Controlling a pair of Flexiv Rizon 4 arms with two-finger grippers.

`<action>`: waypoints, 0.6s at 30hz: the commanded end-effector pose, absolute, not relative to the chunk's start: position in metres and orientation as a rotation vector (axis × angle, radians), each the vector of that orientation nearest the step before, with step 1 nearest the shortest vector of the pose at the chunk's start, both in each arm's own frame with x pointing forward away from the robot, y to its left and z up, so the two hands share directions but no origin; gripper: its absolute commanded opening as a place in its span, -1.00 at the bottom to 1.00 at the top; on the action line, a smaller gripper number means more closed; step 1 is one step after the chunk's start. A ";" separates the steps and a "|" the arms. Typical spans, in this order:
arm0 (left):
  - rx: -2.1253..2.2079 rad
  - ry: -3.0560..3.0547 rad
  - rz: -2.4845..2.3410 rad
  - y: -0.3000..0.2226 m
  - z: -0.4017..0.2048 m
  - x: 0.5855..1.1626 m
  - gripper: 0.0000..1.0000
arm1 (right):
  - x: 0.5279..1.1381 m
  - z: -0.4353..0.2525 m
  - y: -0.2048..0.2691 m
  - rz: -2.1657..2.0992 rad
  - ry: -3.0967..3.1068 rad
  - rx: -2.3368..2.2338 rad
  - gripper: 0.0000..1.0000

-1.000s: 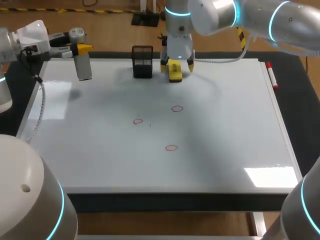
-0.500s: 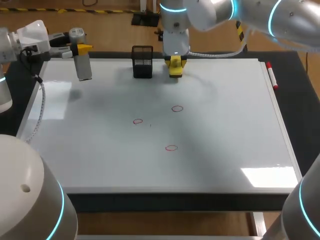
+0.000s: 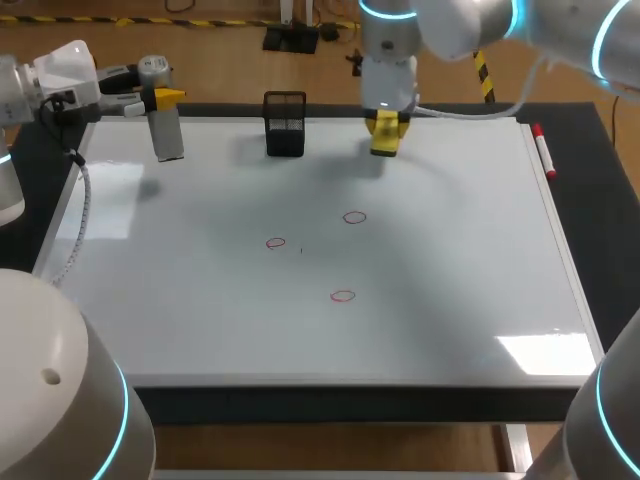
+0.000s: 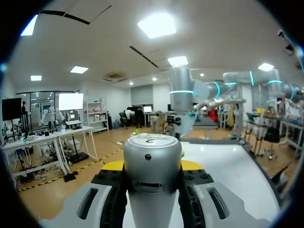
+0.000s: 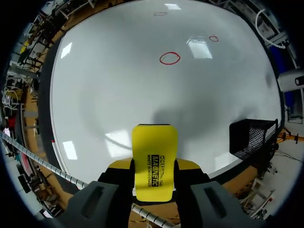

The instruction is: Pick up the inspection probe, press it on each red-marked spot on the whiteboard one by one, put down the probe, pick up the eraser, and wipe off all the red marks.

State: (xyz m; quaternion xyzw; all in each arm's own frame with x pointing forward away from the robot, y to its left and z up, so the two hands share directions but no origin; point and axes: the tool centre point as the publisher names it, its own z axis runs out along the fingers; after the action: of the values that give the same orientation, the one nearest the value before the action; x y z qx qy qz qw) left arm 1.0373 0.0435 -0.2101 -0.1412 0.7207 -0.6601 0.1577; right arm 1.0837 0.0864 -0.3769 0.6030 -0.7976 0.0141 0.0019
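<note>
whiteboard bears three red rings; right gripper pinches the eraser, left gripper pinches the probe.

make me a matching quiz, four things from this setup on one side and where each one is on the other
1 eraser
2 probe
3 black basket
4 red marker

a at the board's far edge, standing free
b in the left jaws
c along the board's right edge
d in the right jaws

Pairs: 1-d, 2-b, 3-a, 4-c
</note>
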 end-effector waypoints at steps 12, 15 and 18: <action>-0.404 2.060 -1.887 0.043 -0.209 1.037 -1.00 | 1.023 -0.370 -0.005 0.070 -2.681 1.704 -1.00; -0.404 2.060 -1.887 0.043 -0.209 1.037 -1.00 | 1.013 -0.372 -0.018 0.063 -2.701 1.662 -1.00; -0.404 2.060 -1.887 0.043 -0.209 1.037 -1.00 | 1.004 -0.373 -0.029 0.054 -2.721 1.621 -1.00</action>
State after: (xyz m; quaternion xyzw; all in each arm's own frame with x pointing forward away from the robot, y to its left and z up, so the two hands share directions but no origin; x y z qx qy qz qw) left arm 1.0373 0.0435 -0.2101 -0.1412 0.7207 -0.6602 0.1577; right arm 1.0198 -0.0084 -0.3766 0.5118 -0.8589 0.0188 0.0044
